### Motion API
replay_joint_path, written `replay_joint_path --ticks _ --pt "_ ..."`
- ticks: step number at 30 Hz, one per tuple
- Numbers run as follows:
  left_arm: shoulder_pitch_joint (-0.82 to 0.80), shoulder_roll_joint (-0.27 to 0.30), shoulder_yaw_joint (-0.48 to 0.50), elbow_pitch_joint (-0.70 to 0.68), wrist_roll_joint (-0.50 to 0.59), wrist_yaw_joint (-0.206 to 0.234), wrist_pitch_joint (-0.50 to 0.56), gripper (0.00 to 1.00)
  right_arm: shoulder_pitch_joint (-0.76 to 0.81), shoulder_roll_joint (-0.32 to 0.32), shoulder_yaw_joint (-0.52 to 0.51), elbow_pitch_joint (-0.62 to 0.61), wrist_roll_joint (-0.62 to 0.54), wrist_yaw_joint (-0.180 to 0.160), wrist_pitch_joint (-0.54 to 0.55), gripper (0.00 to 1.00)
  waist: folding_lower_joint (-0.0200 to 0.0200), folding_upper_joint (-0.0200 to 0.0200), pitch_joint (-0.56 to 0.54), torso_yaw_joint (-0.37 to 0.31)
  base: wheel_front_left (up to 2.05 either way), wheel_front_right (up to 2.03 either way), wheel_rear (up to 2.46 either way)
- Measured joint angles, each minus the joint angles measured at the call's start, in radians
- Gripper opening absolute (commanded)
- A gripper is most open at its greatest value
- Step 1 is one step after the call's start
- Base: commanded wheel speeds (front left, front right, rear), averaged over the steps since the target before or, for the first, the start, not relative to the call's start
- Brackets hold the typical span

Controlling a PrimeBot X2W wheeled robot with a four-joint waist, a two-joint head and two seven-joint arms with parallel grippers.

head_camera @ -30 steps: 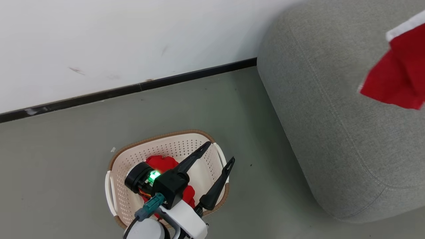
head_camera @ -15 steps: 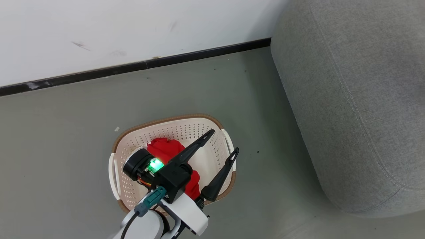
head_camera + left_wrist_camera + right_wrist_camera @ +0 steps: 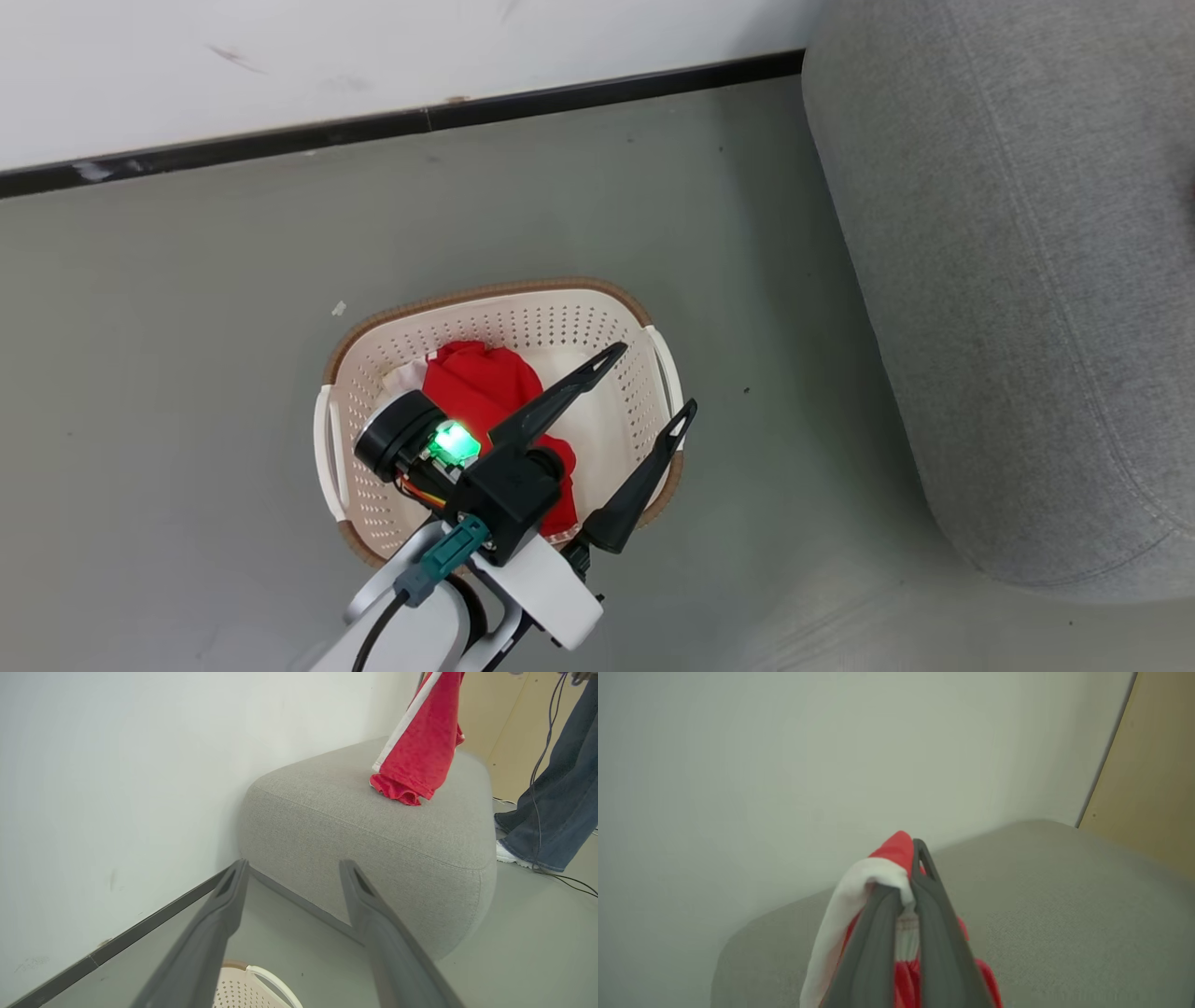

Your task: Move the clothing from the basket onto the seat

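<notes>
Left hand [image 3: 655,377] is wide open and empty, hovering above the basket [image 3: 523,327], which sits on the floor [image 3: 187,373]. I read that as staging for the next pick: the bundled garment [image 3: 481,383] lies on the basket's floor under the wrist, and the fingers [image 3: 219,924] point out toward the seat rather than down into the cloth.

Right hand [image 3: 909,882] is clamped tight on the held garment [image 3: 887,858]. It pinches a white-edged fold near the top so the rest hangs free. Looks like a carry grip, up over the seat [image 3: 1064,896].

What each view gives me:
- Head view: basket layout, red bundle inside it, seat [image 3: 1008,280] well apart from the basket across bare floor.
- Left wrist view: the held garment [image 3: 416,751] dangles with its lower end bunched on the seat [image 3: 373,826] top, or just touching it. Basket rim [image 3: 243,989] is below my fingers. A person's legs [image 3: 551,788] in jeans stand just beyond the seat, with a cable [image 3: 537,765] hanging alongside.
- Right wrist view: close-up of the pinch, but I can't judge hem height from it.

My read: one piece is almost delivered and one is left in the basket. Before I swing anything, I'd watch the person near the far side of the seat.
</notes>
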Motion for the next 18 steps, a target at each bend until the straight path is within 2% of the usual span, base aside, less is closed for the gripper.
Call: replay_joint_path --ticks 10,18 --pt "-0.028 0.006 -0.01 -0.028 0.01 0.0 0.025 1.0 0.031 0.17 0.063 0.128 -0.002 0.0 -0.037 0.0 0.0001 0.0 0.062 0.025 0.0 0.0 0.0" --pt "-0.056 0.012 -0.007 -0.033 0.016 -0.001 0.026 1.0 0.002 0.206 0.1 0.179 -0.027 0.0 -0.074 0.0 0.0 0.0 0.104 0.038 0.0 0.0 0.0"
